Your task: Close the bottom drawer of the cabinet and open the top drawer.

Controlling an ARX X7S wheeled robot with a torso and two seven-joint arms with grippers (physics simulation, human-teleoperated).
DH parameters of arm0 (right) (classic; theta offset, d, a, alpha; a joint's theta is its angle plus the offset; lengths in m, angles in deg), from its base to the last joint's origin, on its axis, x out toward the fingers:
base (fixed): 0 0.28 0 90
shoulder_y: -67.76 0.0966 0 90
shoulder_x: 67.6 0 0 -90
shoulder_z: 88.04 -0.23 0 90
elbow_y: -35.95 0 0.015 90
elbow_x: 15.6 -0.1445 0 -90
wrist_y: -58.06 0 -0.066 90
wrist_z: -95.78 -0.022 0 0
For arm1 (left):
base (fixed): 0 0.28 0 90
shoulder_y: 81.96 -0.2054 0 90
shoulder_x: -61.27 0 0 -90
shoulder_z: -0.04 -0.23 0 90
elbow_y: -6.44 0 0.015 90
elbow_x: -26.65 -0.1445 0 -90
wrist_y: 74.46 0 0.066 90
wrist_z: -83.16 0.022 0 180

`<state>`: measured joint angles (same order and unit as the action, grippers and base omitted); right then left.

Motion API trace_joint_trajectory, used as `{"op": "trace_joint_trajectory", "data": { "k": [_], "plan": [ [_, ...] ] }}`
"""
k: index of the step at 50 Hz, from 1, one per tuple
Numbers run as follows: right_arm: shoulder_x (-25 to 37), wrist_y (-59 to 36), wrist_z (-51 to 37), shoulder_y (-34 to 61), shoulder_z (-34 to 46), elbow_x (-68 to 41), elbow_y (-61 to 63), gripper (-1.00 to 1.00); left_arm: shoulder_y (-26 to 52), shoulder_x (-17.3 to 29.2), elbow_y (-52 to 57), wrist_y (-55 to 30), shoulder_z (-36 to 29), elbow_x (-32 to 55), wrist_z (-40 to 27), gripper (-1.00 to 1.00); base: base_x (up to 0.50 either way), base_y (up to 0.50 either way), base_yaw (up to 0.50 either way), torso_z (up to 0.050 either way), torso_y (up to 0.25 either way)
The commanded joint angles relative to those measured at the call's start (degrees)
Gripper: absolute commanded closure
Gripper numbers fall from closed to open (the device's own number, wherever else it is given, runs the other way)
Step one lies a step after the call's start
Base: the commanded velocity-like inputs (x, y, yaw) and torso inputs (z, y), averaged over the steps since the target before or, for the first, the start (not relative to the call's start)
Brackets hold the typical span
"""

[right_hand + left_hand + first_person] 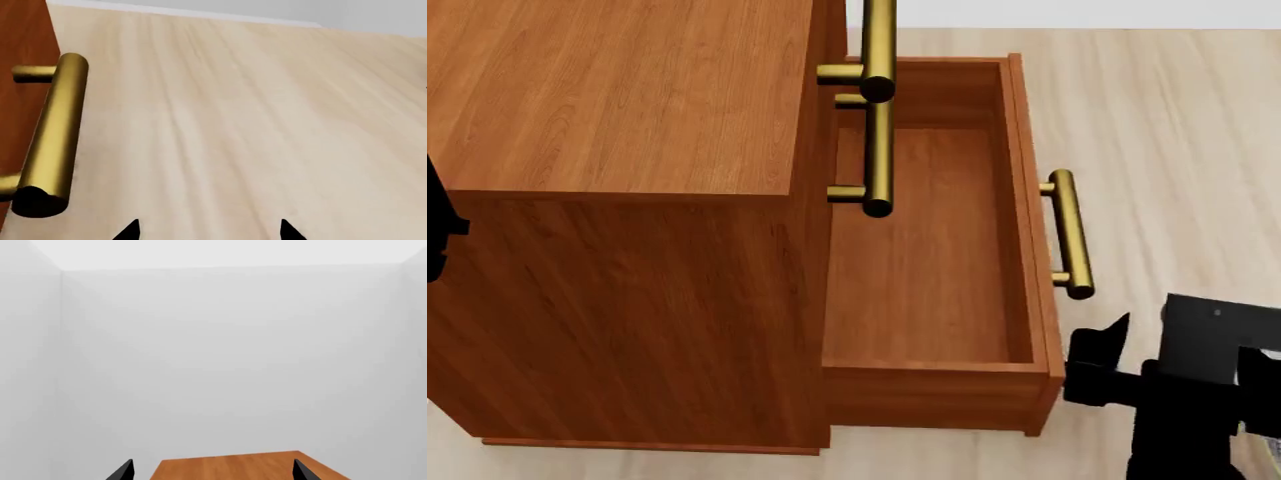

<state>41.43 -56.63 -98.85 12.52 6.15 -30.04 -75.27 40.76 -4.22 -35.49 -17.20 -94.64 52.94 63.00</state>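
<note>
Floorward, bottom drawer (928,250) seemingly beside right claw (208,231)

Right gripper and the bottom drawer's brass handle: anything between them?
Nothing. In the head view only bare floor separates the right gripper from the handle of the bottom drawer; the right wrist view shows the same.

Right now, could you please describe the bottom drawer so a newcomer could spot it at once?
Find the reddish-brown wooden cabinet on the pale floor. The bottom drawer is its lowest tier. Unlike the two shut drawers above, it is pulled far out, showing its empty inside, with its brass handle farthest from the cabinet.
</note>
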Motion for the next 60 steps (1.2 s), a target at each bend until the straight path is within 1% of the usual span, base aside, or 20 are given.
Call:
{"op": "trace_joint_trajectory", "data": {
  "k": [1, 27, 52, 60],
  "plan": [
    [-0.8, -1.3, 4.8, -0.5, 3.3, -2.9, 3.3, -1.0, 0.1, 0.2, 0.4, -0.1, 0.0, 0.3, -0.3, -1.0, 0.0, 0.0, 0.0, 0.0, 0.0],
    [-1.3, -1.6, 13.9, -0.8, 7.4, -6.6, 6.1, -1.0, 0.4, 0.5, 0.4, 0.1, -0.5, 0.6, -0.8, -1.0, 0.0, 0.0, 0.0, 0.0, 0.0],
    [-6.3, 1.0, 18.7, 3.4, 12.1, -6.5, -1.8, -1.0, 0.3, 1.3, 0.7, 0.1, 0.4, 1.7, -1.2, -1.0, 0.0, 0.0, 0.0, 0.0, 0.0],
    [-7.7, 0.6, 19.6, 5.0, 13.6, -6.4, -3.0, -1.0, 0.6, 1.5, 1.0, -0.1, 0.2, 1.9, -1.5, -1.0, 0.0, 0.0, 0.0, 0.0, 0.0]
  ]
}}
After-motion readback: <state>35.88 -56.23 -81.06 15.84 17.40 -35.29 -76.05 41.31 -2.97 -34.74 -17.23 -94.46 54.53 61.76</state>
